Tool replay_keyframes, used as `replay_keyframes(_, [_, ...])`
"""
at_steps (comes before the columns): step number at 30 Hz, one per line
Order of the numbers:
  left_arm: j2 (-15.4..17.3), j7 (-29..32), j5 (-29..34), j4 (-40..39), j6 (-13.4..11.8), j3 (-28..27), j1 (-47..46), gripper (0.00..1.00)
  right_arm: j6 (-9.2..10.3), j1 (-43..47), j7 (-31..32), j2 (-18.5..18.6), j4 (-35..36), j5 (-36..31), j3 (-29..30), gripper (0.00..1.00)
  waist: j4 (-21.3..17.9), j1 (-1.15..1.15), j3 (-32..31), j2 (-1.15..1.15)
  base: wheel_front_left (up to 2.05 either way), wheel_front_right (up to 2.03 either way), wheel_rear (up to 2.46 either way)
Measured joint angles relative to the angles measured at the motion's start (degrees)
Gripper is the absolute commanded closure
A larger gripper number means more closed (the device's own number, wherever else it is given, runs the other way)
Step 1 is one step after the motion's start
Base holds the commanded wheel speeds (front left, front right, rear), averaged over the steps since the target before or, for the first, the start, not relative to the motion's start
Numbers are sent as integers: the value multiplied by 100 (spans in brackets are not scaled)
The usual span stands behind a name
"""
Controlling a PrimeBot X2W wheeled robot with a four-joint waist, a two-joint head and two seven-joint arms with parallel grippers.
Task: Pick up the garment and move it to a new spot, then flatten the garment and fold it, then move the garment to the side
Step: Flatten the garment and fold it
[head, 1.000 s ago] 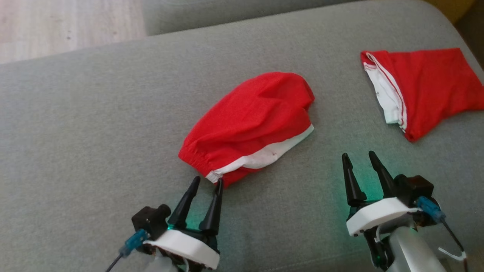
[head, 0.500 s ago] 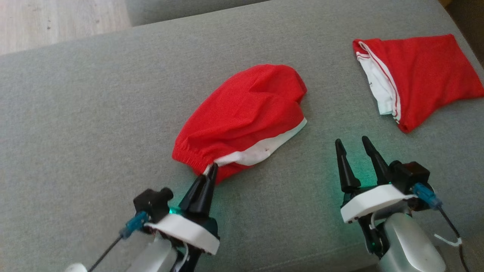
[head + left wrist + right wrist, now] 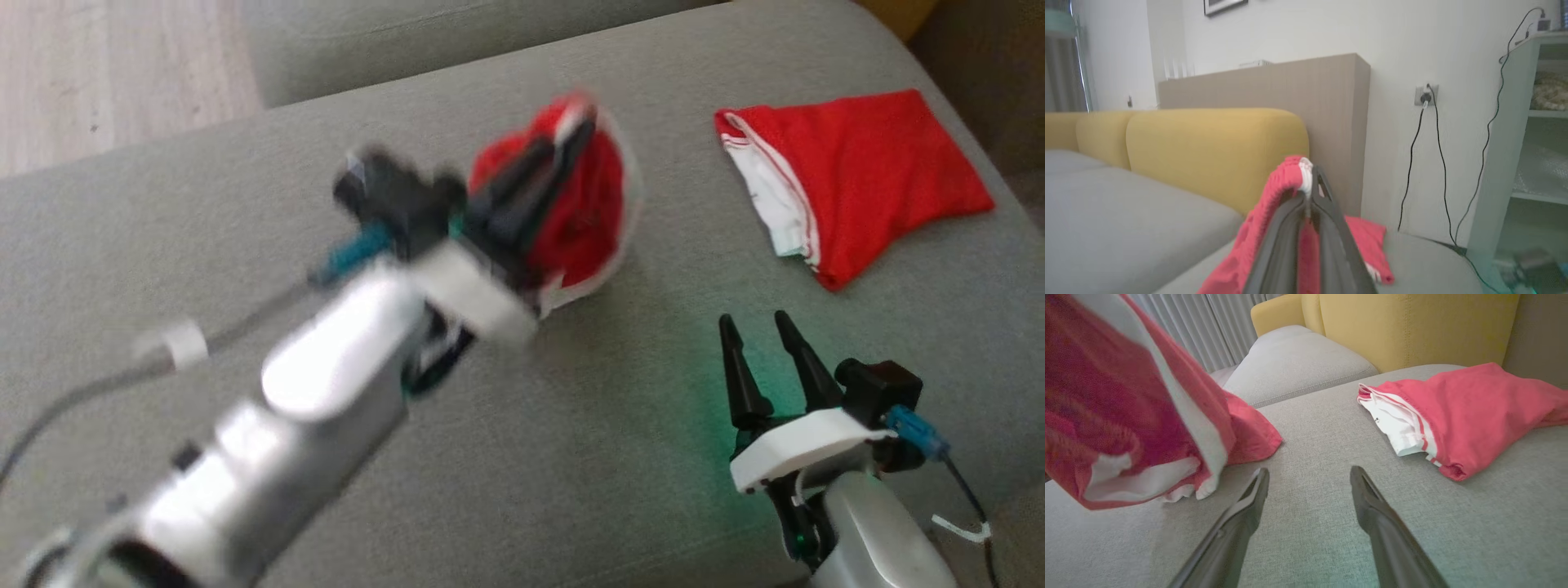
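The garment (image 3: 584,208) is red with a white band. It hangs off the grey cushion (image 3: 163,269), pinched at its waistband by my left gripper (image 3: 571,135), which is shut on it and blurred by motion. The left wrist view has the red cloth (image 3: 1280,192) draped over the closed fingertips. In the right wrist view the lifted garment (image 3: 1126,400) hangs at the left, its lower end still touching the cushion. My right gripper (image 3: 755,327) rests low at the right, open, with nothing between its fingers (image 3: 1249,502).
A second red and white garment (image 3: 849,175) lies folded at the cushion's far right, also in the right wrist view (image 3: 1470,408). Yellow sofa backs (image 3: 1208,147) rise behind. Wood floor (image 3: 106,73) lies beyond the cushion's far left edge.
My left gripper closed on the garment's waistband and then swung up and away with it, lifting most of the cloth off the cushion. The right arm stayed put. The camera shifted slightly.
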State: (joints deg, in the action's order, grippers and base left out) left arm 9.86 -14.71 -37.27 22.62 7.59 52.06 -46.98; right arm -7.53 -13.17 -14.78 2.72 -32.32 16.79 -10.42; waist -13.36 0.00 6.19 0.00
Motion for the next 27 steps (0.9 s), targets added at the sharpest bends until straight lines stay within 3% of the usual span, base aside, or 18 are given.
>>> replay_keyframes(6, [-227,-1,-568,83,0,-100,-1094,100,0,70,0,1,10,104,-66,0,-232,0,-75,0,0,0,0])
replay_keyframes(10, [-347,-2,-635,68,0,-480,-1169,100,0,212,0,1,7,103,36,0,-174,0,-43,0,0,0,0])
replay_keyframes(13, [-232,-3,-597,246,0,-837,-1041,100,0,237,0,2,9,102,200,0,-28,0,-26,0,0,0,0])
replay_keyframes(16, [-1,-7,-598,487,0,-1165,-491,100,0,227,0,-1,14,100,304,0,169,0,-27,0,0,0,0])
replay_keyframes(20, [346,0,-601,868,0,-1497,973,100,0,226,0,0,24,76,368,0,455,0,-40,0,0,0,0])
replay_keyframes(25, [561,1,-624,1311,0,-1510,2735,100,0,219,0,-2,33,-27,370,0,759,0,-39,0,0,0,0])
replay_keyframes(26, [546,2,-634,1354,0,-1552,2942,74,0,218,0,-2,33,-33,370,0,810,0,-41,0,0,0,0])
replay_keyframes(27, [528,2,-613,1363,0,-1664,3096,0,0,218,0,-2,33,-42,374,0,858,0,-46,0,0,0,0])
